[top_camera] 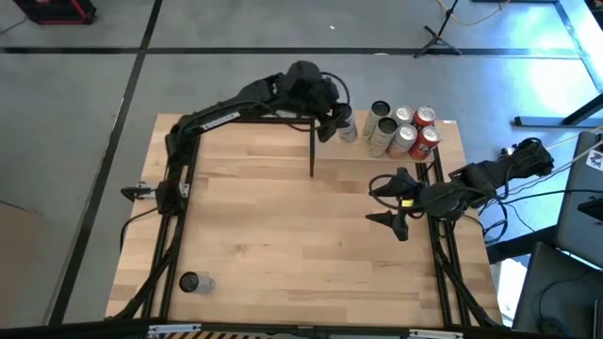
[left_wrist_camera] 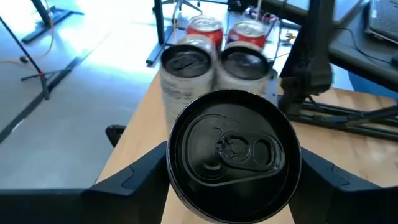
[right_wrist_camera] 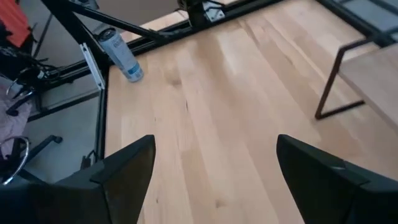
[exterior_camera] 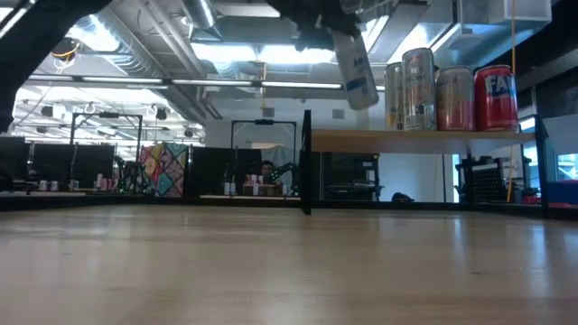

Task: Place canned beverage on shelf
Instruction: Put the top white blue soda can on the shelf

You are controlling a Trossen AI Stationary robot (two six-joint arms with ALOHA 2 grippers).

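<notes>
From above, the left tool (top_camera: pixel 341 122) reaches over the shelf (top_camera: pixel 283 141) at the far side of the worktop (top_camera: pixel 301 254), clamped round a silver can (top_camera: pixel 347 125). Just beside it six cans (top_camera: pixel 403 130), silver and red, already stand on the shelf. The right tool (top_camera: pixel 388 202) waits near the worktop's right edge, spread wide and empty. A spare can (top_camera: pixel 194 282) lies near the left front corner.

At table height, the can (exterior_camera: pixel 354 65) hangs tilted above the pale board on thin black posts, near the standing cans (exterior_camera: pixel 452 90).

The left wrist camera looks down on the can's dark lid with pull tab (left_wrist_camera: pixel 233 152), fingers (left_wrist_camera: pixel 134 177) pressing its sides. It is a smooth, thin-walled metal cylinder, probably slippery and easily dented, so a mid-body hold suits it.

The right wrist camera shows splayed fingers (right_wrist_camera: pixel 124 165) over plank-grained wood.
</notes>
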